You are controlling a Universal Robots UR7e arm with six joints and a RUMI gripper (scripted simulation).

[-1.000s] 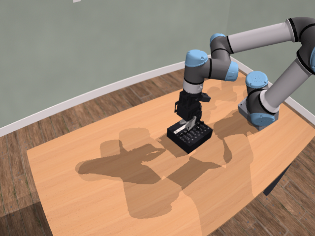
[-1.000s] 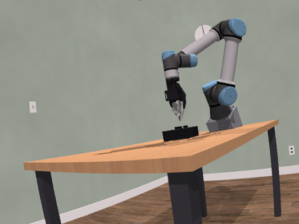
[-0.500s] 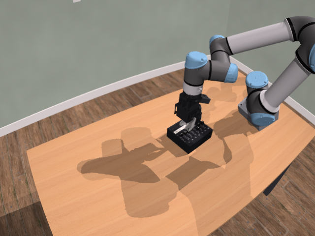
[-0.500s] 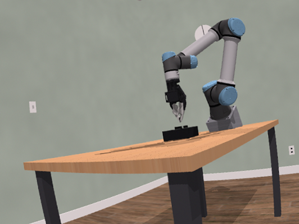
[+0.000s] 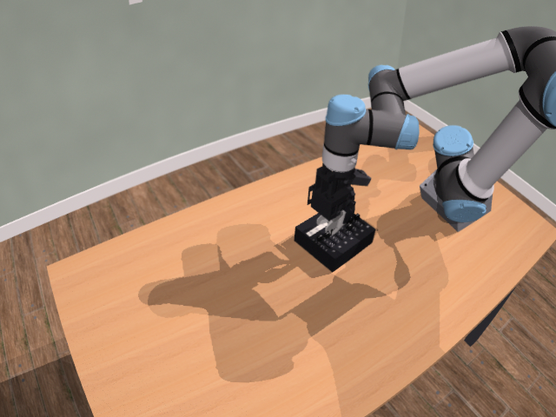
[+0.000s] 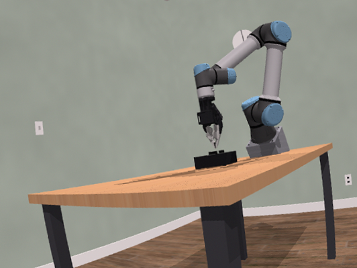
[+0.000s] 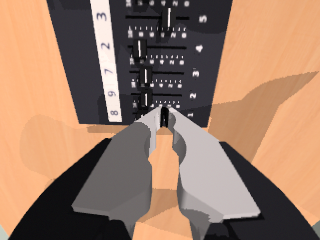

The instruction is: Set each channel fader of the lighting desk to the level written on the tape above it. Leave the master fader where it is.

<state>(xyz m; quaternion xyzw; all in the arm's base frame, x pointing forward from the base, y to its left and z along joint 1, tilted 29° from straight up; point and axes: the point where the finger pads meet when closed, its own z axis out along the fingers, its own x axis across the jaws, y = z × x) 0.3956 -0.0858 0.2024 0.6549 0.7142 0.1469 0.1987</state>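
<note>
The black lighting desk [image 5: 334, 240] lies on the wooden table; it also shows in the exterior view [image 6: 215, 159] and the wrist view [image 7: 145, 55]. A white tape strip [image 7: 106, 60] along its left side reads 8, 9, 7, 2, 3 from near to far. Fader caps stand at different spots in their slots: channel 2 [image 7: 145, 97], channel 3 [image 7: 145, 76], channel 4 [image 7: 141, 49], channel 5 [image 7: 168, 19]. My gripper [image 7: 163, 108] is shut and points down over the desk's near edge. Its tips are at the nearest fader's dark cap [image 7: 163, 115]. The gripper also shows in the top and exterior views [image 5: 334, 224] [image 6: 215, 144].
The arm's base [image 5: 453, 201] is bolted to the table to the right of the desk. The table edges lie well away from the desk on all sides.
</note>
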